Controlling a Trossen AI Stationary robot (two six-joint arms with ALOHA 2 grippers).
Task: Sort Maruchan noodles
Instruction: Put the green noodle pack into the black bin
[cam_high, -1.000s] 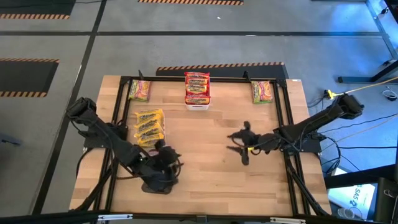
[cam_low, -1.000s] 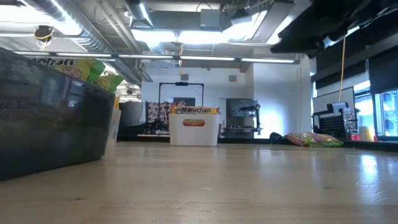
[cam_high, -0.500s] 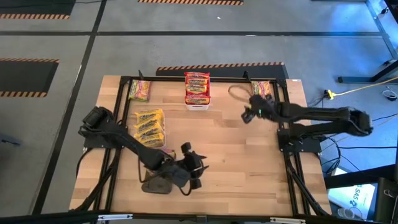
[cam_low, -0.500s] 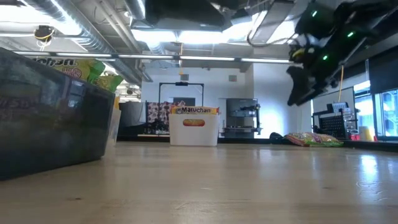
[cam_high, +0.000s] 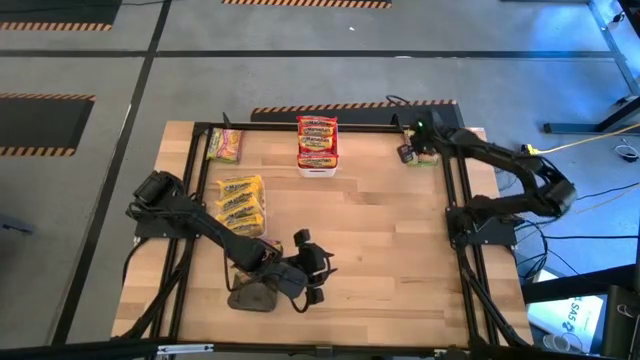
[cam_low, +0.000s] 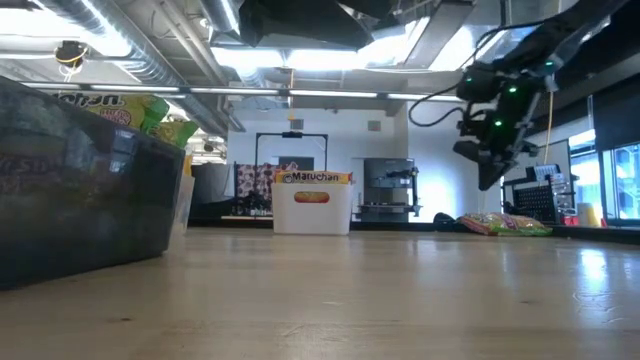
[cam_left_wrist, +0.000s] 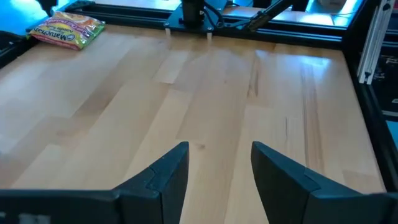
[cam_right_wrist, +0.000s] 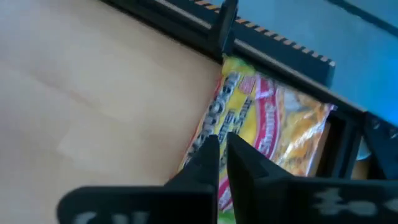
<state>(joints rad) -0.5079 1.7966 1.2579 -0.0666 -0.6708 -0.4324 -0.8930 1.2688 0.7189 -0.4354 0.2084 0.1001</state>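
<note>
Green-and-pink Maruchan packets (cam_high: 428, 148) lie flat on the table at its far right corner, also visible in the right wrist view (cam_right_wrist: 273, 124). My right gripper (cam_high: 407, 153) hangs shut just above them (cam_low: 487, 178) and touches nothing. More red-banded packets fill a white bin (cam_high: 317, 145) at the far middle, yellow ones (cam_high: 240, 203) lie at the left, and a green-and-pink one (cam_high: 225, 145) sits at the far left. My left gripper (cam_high: 320, 270) stands open over bare wood near the front, with nothing between its fingers (cam_left_wrist: 217, 152).
A black frame rail (cam_high: 455, 170) runs around the table edge, close beside the right-corner packets. A dark see-through bin (cam_low: 80, 180) stands at the left in the low view. Bare wood (cam_high: 390, 240) stretches across the table's middle and right.
My right gripper has swung from the table's middle to the far right corner, tipped downward over the green-and-pink packets, and shut. My left gripper has gone toward the table's right edge and a little down, staying open.
</note>
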